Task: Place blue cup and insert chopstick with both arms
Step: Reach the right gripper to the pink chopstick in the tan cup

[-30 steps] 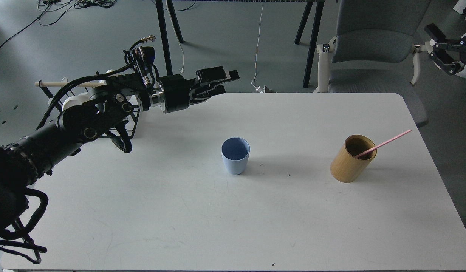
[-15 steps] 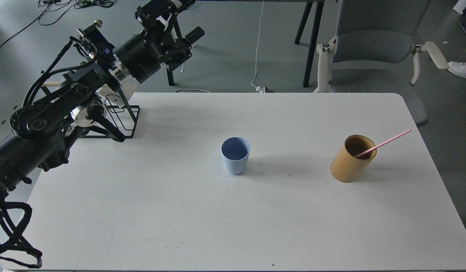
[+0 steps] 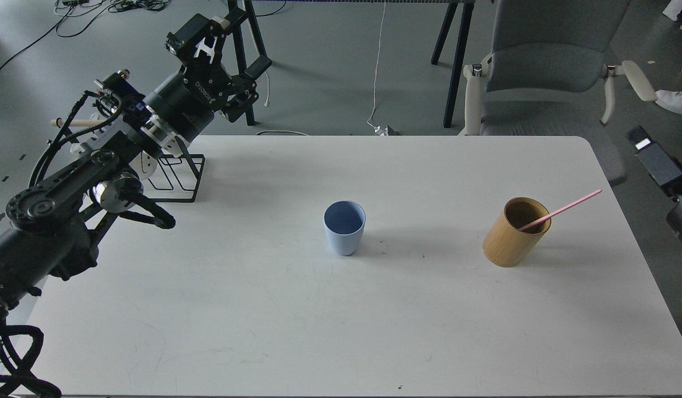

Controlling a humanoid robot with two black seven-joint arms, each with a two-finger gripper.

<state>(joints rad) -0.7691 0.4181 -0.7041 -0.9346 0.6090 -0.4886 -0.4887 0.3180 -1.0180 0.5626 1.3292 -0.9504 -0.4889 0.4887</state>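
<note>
The blue cup (image 3: 344, 228) stands upright and empty near the middle of the white table (image 3: 341, 320). The pink chopstick (image 3: 567, 209) leans in a tan wooden cylinder holder (image 3: 515, 235) to the cup's right, its top end pointing up and right. My left gripper (image 3: 230, 47) is open and empty, raised beyond the table's back-left corner, far from the cup. A black end of my right arm (image 3: 653, 157) shows at the right edge, off the table beside the holder; its fingers cannot be told apart.
A black wire rack (image 3: 177, 177) with white mugs and a pale wooden rod stands at the table's back-left corner, under my left arm. A grey chair (image 3: 545, 72) stands behind the table's back right. Cables lie on the floor behind.
My left gripper rose from above the table's back-left part and swung back to the left, still open. My right arm left the top right corner and came back in lower at the right edge.
</note>
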